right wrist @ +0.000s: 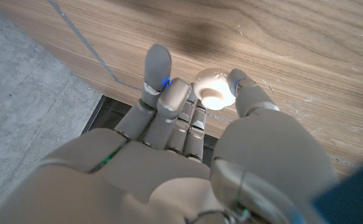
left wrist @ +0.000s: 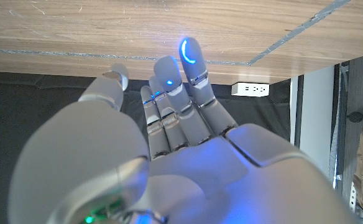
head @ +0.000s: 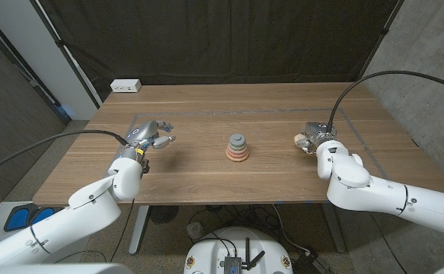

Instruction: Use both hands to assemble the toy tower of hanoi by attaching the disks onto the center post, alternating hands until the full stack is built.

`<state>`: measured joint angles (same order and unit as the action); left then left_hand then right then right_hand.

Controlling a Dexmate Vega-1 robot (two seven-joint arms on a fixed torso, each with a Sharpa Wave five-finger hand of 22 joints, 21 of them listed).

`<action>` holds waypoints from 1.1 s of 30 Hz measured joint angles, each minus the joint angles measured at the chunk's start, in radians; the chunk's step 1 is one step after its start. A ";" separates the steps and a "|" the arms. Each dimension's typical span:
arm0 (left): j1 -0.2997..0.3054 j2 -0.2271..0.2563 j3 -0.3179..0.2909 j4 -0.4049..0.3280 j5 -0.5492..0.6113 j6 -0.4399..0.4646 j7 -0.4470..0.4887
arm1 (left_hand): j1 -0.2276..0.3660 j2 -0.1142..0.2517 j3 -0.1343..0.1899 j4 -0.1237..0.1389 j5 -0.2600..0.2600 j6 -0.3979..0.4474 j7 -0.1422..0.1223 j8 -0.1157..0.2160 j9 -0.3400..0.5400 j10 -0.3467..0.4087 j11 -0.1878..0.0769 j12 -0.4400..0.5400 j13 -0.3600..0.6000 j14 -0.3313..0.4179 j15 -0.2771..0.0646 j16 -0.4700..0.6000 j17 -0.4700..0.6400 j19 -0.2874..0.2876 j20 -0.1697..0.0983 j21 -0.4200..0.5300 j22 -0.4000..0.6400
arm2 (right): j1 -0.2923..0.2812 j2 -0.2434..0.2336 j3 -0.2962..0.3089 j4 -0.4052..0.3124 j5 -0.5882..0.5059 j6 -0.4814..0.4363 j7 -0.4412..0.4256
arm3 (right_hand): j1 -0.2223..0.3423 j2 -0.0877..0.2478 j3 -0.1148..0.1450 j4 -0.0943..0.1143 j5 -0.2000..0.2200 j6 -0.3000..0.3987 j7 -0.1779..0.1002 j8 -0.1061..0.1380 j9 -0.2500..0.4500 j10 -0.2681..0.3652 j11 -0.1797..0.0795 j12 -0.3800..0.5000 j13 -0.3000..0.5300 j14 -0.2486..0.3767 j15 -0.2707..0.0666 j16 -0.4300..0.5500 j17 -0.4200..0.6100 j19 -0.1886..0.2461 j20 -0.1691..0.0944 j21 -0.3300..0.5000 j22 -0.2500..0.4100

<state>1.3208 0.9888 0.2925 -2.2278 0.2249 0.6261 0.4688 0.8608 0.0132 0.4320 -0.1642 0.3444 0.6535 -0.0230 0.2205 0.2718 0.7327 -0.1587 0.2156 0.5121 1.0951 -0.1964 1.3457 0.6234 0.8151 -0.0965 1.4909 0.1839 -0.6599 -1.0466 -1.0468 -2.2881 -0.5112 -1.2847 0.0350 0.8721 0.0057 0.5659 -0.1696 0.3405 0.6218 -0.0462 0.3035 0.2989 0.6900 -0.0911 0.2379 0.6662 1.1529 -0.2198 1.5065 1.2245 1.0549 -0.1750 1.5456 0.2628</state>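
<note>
- Fingers (right wrist: 158,68) of the right hand (head: 311,138) curl around a small pale disk (right wrist: 214,91); in the right wrist view the disk sits between the thumb and the other fingers, and only its rounded face with a raised knob in the middle shows, the rest being covered by the hand.
- From the head view the disk is a pale spot at the hand's left side, too small to tell how firmly it is gripped.
- Fingers (left wrist: 191,59) of the left hand (head: 150,137) are spread and hold nothing; in the left wrist view they reach up toward the wooden surface (head: 207,171), with blue light on two tips. They do not touch the wood.
- Between the two hands, well apart from both, stands the tower (head: 237,148): a stack of disks narrowing upward, reddish and tan at the bottom, grey-green on top. The post is hidden inside the stack, and the exact count of disks is hard to make out.
- A white power strip (head: 125,86) lies at the far left corner of the surface.
- Both forearms are cut off at the bottom corners of the head view.
</note>
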 measured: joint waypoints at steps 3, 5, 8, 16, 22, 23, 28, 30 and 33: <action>0.003 0.001 -0.002 -0.002 0.000 0.000 0.001 | 0.000 0.000 0.000 0.000 0.000 0.000 0.000 0.000 0.000 0.000 0.000 0.000 0.000 0.000 0.000 0.000 0.000 0.000 0.000 0.000 0.000 | -0.001 -0.012 0.011 -0.018 0.005 0.003 0.001 | 0.000 0.000 0.000 0.000 0.004 0.000 0.000 0.000 0.000 0.000 0.000 0.000 0.000 0.000 0.000 0.003 0.000 0.000 0.000 0.000 0.000; 0.005 0.001 -0.003 -0.003 0.000 0.000 0.002 | 0.000 0.000 0.006 0.000 0.000 0.000 0.000 0.000 0.000 0.005 0.005 0.000 0.000 0.000 0.000 0.000 0.000 0.000 0.000 0.000 0.000 | -0.005 -0.018 0.022 -0.026 0.011 0.008 0.001 | 0.000 0.000 0.000 0.000 0.004 0.000 0.000 0.000 0.000 0.005 0.005 -0.003 0.000 0.000 0.000 0.003 0.000 0.000 0.000 -0.002 0.000; 0.007 0.003 -0.004 -0.004 0.000 -0.001 0.002 | 0.000 0.000 0.007 -0.001 0.000 0.000 0.000 0.000 0.000 0.005 0.005 0.000 0.000 0.000 0.000 0.000 0.000 0.000 0.000 0.000 0.000 | -0.014 -0.026 0.036 -0.035 0.024 0.023 0.001 | 0.000 0.000 0.000 0.000 0.004 0.000 0.000 0.002 -0.002 0.006 0.005 -0.003 0.000 0.000 0.000 0.003 0.000 0.000 0.000 -0.004 0.000; 0.009 0.009 -0.006 -0.006 0.006 -0.005 0.004 | 0.000 0.000 0.007 -0.001 0.000 0.000 -0.001 0.000 0.000 0.005 0.005 0.000 0.000 0.000 0.000 0.000 0.000 0.000 0.000 0.000 0.000 | -0.043 -0.044 0.079 -0.058 0.050 0.068 -0.010 | 0.000 0.000 0.000 0.000 0.004 0.000 0.000 0.004 -0.005 0.005 0.005 -0.006 0.000 0.000 0.000 0.003 -0.001 0.005 -0.005 -0.004 0.000; 0.012 0.007 -0.010 -0.006 0.011 -0.017 0.009 | -0.004 -0.004 0.010 -0.004 0.000 0.005 -0.005 -0.007 0.005 0.005 0.005 0.000 0.000 0.000 0.000 0.000 0.002 0.000 0.000 0.000 0.000 | -0.087 -0.064 0.136 -0.081 0.066 0.117 -0.027 | 0.000 0.000 0.000 0.000 0.004 0.000 0.000 0.004 -0.005 0.005 0.005 -0.007 0.002 0.004 0.004 0.003 0.000 0.005 -0.005 -0.004 0.000; 0.012 0.006 -0.011 -0.006 0.011 -0.019 0.010 | -0.004 -0.004 0.011 -0.006 0.000 0.005 -0.005 -0.008 0.005 0.005 0.005 0.000 0.000 0.000 0.000 0.000 0.003 0.000 0.000 0.000 0.000 | -0.093 -0.066 0.144 -0.083 0.068 0.126 -0.029 | 0.000 0.000 0.000 0.000 0.004 0.000 0.000 0.004 -0.005 0.005 0.005 -0.007 0.005 0.004 0.004 0.003 0.000 0.005 -0.005 -0.004 0.000; 0.012 0.002 -0.011 -0.003 0.014 -0.026 0.012 | -0.004 -0.004 0.015 -0.004 0.000 0.005 -0.005 -0.008 0.005 0.005 0.005 0.000 0.005 0.000 0.000 0.000 0.005 0.000 0.000 0.000 0.000 | -0.123 -0.078 0.182 -0.091 0.080 0.170 -0.040 | 0.000 0.000 0.000 0.000 0.008 0.004 0.004 0.004 -0.008 0.011 0.011 -0.011 0.009 0.004 0.004 0.010 0.000 0.014 -0.007 -0.004 0.000; 0.009 0.000 -0.011 -0.001 0.018 -0.027 0.012 | -0.004 -0.004 0.017 -0.003 0.000 0.005 -0.005 -0.008 0.005 0.005 0.005 0.000 0.005 0.000 0.000 0.000 0.005 0.000 0.000 0.000 0.000 | -0.135 -0.084 0.197 -0.096 0.080 0.190 -0.041 | 0.000 0.000 0.003 -0.003 0.008 0.004 0.004 0.004 -0.008 0.011 0.011 -0.011 0.009 0.004 0.004 0.010 0.000 0.014 -0.007 -0.004 0.000; 0.002 -0.001 -0.004 0.000 0.027 -0.027 0.013 | -0.004 -0.004 0.017 -0.003 0.000 0.005 -0.005 -0.008 0.005 0.005 0.005 0.000 0.005 0.000 0.000 0.000 0.005 0.000 0.000 0.000 0.000 | -0.150 -0.092 0.215 -0.104 0.079 0.207 -0.041 | 0.000 0.000 0.004 -0.004 0.008 0.004 0.004 0.004 -0.009 0.011 0.011 -0.012 0.009 0.009 -0.002 0.010 0.000 0.014 -0.007 -0.004 0.000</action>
<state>1.3225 0.9877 0.2887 -2.2277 0.2523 0.5993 0.4817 0.8570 0.0093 0.4487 -0.1669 0.3444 0.6586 -0.0282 0.2128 0.2766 0.7377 -0.1538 0.2156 0.5172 1.0950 -0.1965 1.3457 0.6281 0.8151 -0.0965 1.4910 0.1837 -0.8095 -1.1385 -0.8313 -2.3920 -0.4327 -1.0781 -0.0064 0.8722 0.0057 0.5700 -0.1738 0.3484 0.6257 -0.0424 0.3075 0.2896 0.7008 -0.0804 0.2263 0.6748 1.1618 -0.2214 1.5166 1.2247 1.0693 -0.1822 1.5413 0.2626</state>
